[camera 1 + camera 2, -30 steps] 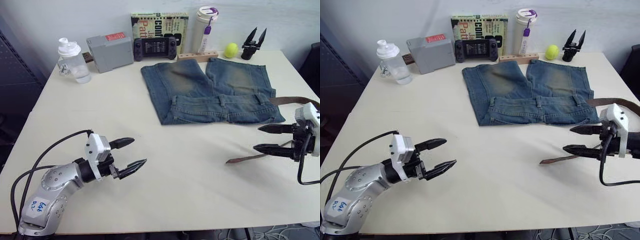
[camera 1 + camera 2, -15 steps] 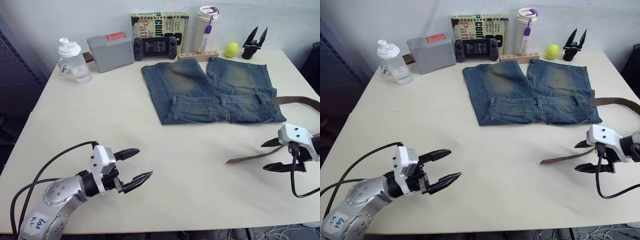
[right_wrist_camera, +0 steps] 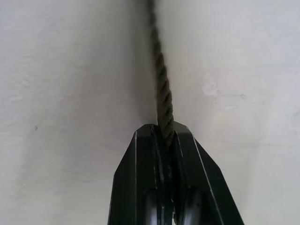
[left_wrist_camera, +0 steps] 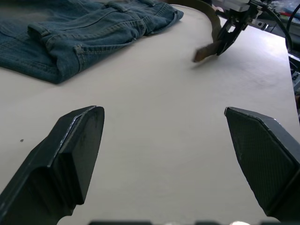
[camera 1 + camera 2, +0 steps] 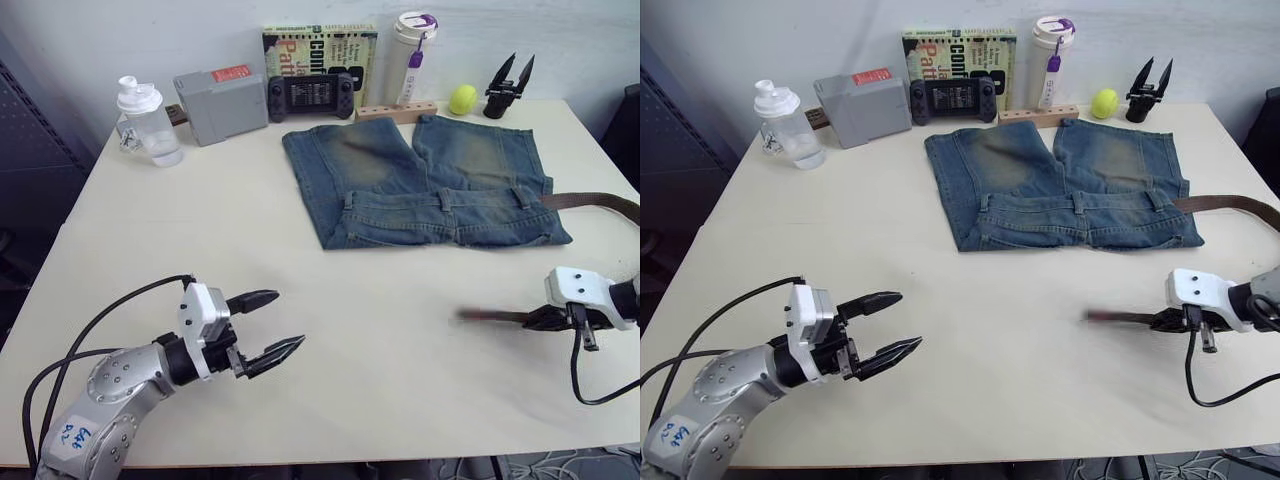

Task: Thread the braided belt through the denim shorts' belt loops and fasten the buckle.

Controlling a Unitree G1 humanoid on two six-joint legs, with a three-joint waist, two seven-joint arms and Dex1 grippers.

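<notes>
Since a second ago the right gripper [image 5: 1165,321] has dropped from a spread hover to the tabletop and pressed its fingers together on the braided belt [image 3: 161,93], pinching it edge-on near its free end; that end, which then lay slanting on the table, now sticks out level toward the left. From the pinch the belt runs out of sight to the right and reappears as a brown band [image 5: 590,201] curving in to the right end of the waistband. The denim shorts [image 5: 425,180] lie flat on the far half of the cream table [image 5: 330,310], waistband toward the near side and legs toward the wall, well apart from both grippers and unmoved. The left gripper [image 5: 264,327] hovers spread wide over the near left of the table, having edged slightly right. Along the far edge stand a shaker bottle [image 5: 145,122], grey box [image 5: 219,104], game controller [image 5: 310,95], book [image 5: 318,48], tumbler [image 5: 413,45] and yellow ball [image 5: 462,99].
</notes>
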